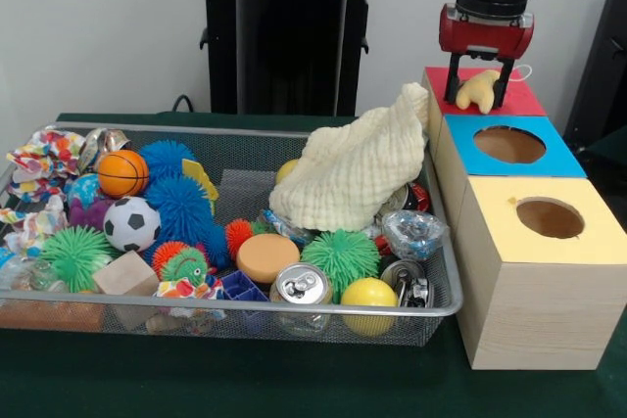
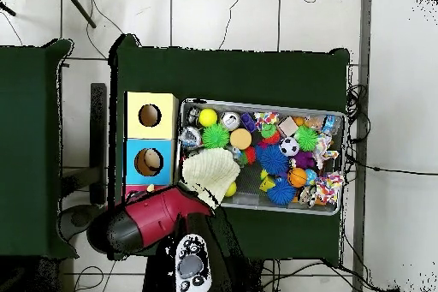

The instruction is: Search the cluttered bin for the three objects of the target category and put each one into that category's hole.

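The tool hangs over the red box, its fingers open around a pale yellow toy on the box top. Beside and ahead of it stand the blue box and yellow box, each with a round hole. Off to its side sits the wire bin, full of balls, cans and a cream cloth.

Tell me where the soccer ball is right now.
In the front view the soccer ball lies in the left part of the wire bin, just below the small basketball and beside the blue spiky ball.
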Tool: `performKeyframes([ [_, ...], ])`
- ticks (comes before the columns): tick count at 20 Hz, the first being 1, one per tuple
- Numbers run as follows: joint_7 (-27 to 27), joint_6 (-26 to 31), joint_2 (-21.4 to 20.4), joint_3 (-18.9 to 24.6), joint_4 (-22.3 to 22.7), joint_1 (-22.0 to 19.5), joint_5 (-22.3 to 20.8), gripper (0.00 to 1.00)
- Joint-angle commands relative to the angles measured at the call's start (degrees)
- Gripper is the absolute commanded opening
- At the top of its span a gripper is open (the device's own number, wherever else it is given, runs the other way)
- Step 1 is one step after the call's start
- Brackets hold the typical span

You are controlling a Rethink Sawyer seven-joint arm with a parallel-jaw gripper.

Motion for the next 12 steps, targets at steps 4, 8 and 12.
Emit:
performKeyframes([
  [4, -4.32, -0.14, 3.24, 1.06, 0.42, -3.86, -5.38, 1.00],
  [8, -4.64, -0.17, 3.70, 1.33, 0.02, -4.09, -5.57, 1.00],
  [12, -4.40, 0.02, 3.12, 1.49, 0.55, -4.04, -5.21, 1.00],
])
